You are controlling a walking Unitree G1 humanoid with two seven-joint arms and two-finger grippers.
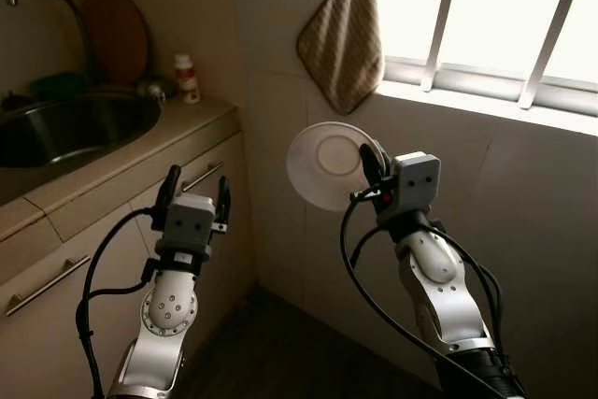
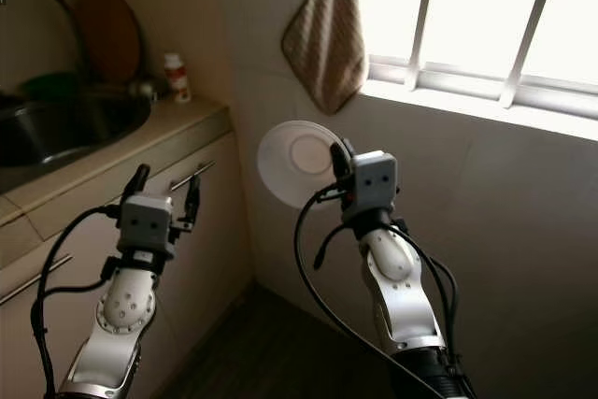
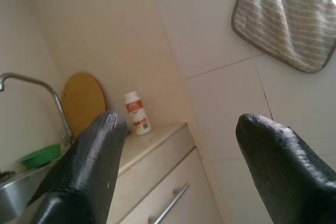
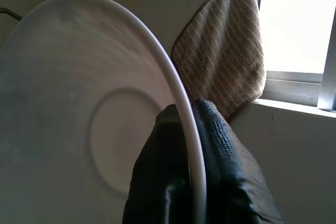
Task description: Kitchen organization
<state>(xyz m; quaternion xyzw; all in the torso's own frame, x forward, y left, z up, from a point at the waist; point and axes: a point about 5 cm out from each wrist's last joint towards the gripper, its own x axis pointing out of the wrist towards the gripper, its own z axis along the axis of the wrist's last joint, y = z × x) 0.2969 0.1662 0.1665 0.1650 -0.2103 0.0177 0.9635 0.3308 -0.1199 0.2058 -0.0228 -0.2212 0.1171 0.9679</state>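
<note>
While the right end effector point(image 1: 372, 167) stands raised at centre frame, its two black fingers pinch the rim of a round white ceramic plate point(image 1: 325, 164), held on edge in the air — below the striped beige cloth point(image 1: 344, 35) hanging beside the barred window point(image 1: 486, 16). At lower left, the left end effector point(image 1: 193, 195) points up with fingers spread, gripping nothing. Upper left, the beige bench point(image 1: 140, 151) carries a steel sink point(image 1: 75, 128), a small white bottle point(image 1: 188, 78) and a round wooden board point(image 1: 117, 33) leaning on the wall.
</note>
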